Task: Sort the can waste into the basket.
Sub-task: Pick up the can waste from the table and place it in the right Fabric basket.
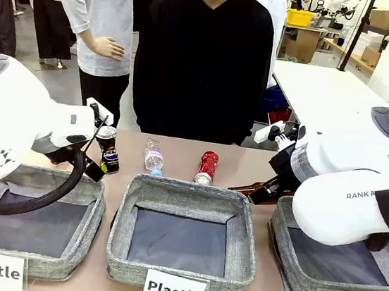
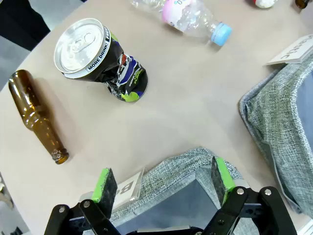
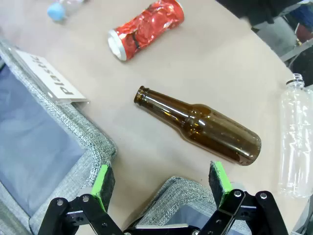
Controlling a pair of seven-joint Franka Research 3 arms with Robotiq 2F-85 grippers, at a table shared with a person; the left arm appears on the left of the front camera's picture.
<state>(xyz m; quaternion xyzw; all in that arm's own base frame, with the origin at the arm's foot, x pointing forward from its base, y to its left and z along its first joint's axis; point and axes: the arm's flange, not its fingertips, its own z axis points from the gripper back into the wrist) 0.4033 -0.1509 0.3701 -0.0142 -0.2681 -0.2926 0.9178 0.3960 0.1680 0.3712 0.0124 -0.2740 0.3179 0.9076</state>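
Cans lie loose on the table. Left gripper (image 2: 164,181) gapes wide and empty over the Bottle basket (image 2: 176,169), black can (image 2: 105,63) just beyond. Right gripper (image 3: 161,181), equally wide, hangs over the Can basket (image 1: 289,274), red can (image 3: 146,28) farther off. Both look poised to pick.

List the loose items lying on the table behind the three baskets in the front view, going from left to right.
black crushed can → clear plastic bottle → red crushed can → brown glass bottle
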